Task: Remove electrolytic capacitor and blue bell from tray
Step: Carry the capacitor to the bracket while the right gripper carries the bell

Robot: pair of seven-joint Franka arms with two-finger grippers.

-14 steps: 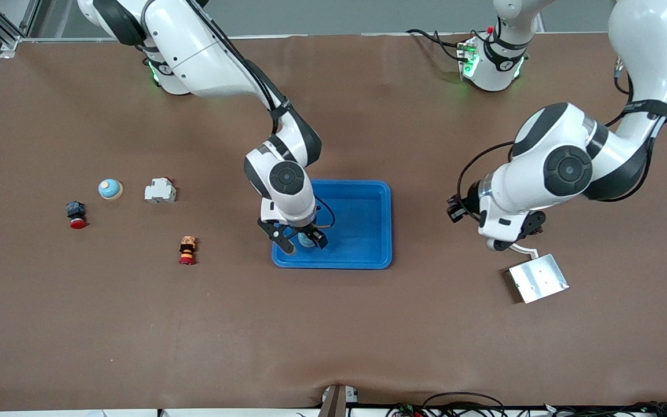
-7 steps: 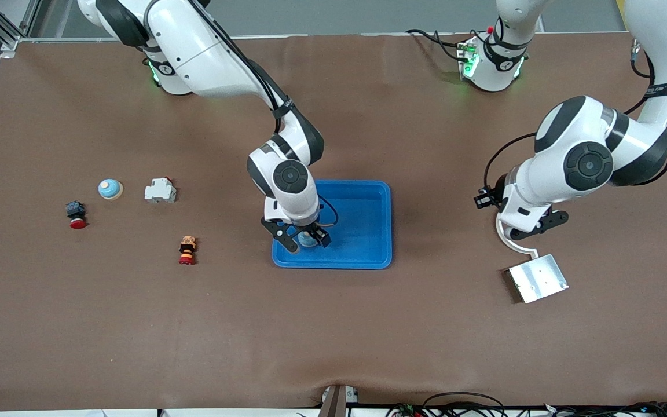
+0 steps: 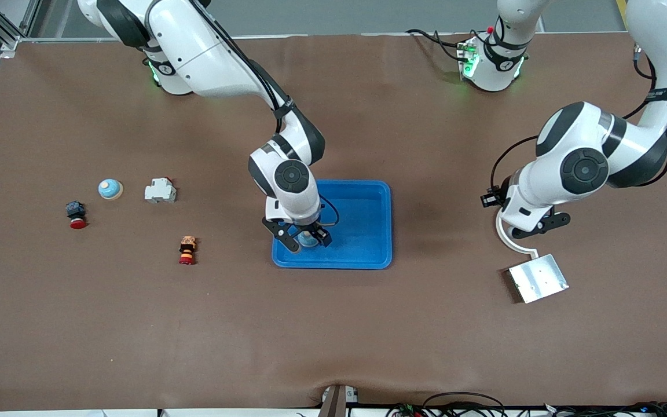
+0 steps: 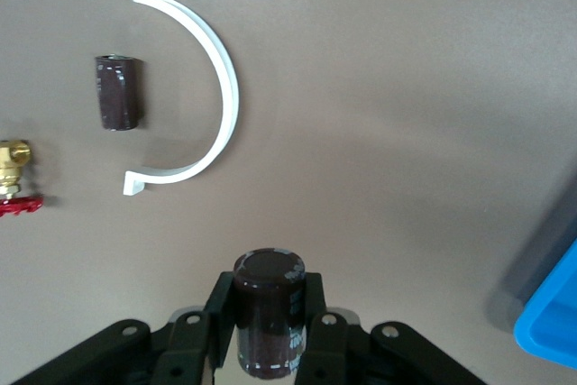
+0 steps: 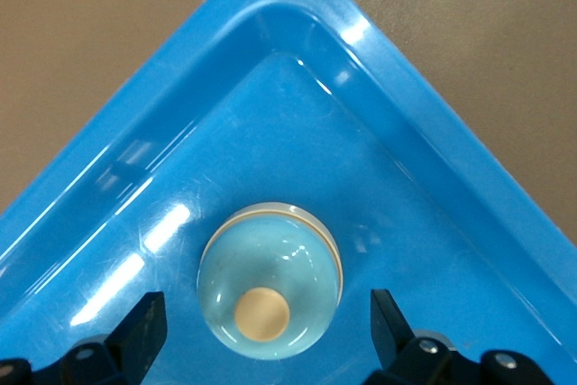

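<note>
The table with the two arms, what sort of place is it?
Probably a robotics lab test bench: two Franka arms bolted to a brown-covered table, a blue tray, and scattered electrical parts such as push buttons.

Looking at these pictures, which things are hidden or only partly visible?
- Front view: the dark brown cylindrical capacitor held by the left gripper is hidden under that arm's wrist.
- Front view: the pale blue dome bell in the blue plastic tray is mostly covered by the open right gripper.
- Left wrist view: the brass valve with red handle is cut off by the edge.
</note>
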